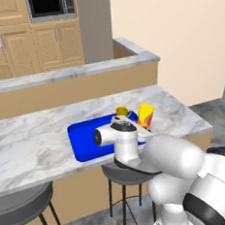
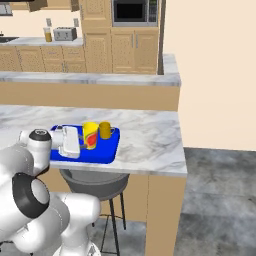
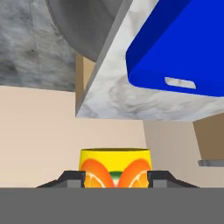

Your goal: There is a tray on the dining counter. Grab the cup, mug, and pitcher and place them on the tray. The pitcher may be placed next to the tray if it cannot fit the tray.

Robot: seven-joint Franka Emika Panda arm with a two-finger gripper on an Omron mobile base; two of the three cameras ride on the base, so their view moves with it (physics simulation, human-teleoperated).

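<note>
Tall yellow handleless cup w/ fruit picture [image 3: 115,169] sits pinched between the gripper [image 3: 115,180] fingertips, one dark tip pressed to each side, in front of the bright blue flat rectangular tray [image 1: 87,136] on the white-grey marble dining counter [image 1: 29,142]. Small plain yellow mug [image 2: 105,130] stands on tray just beside cup. Grey round stool [image 2: 95,182] below counter edge.

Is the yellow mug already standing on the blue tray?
Yes, in the right base view the mug stands on the tray, near its far right corner, beside the cup.
</note>
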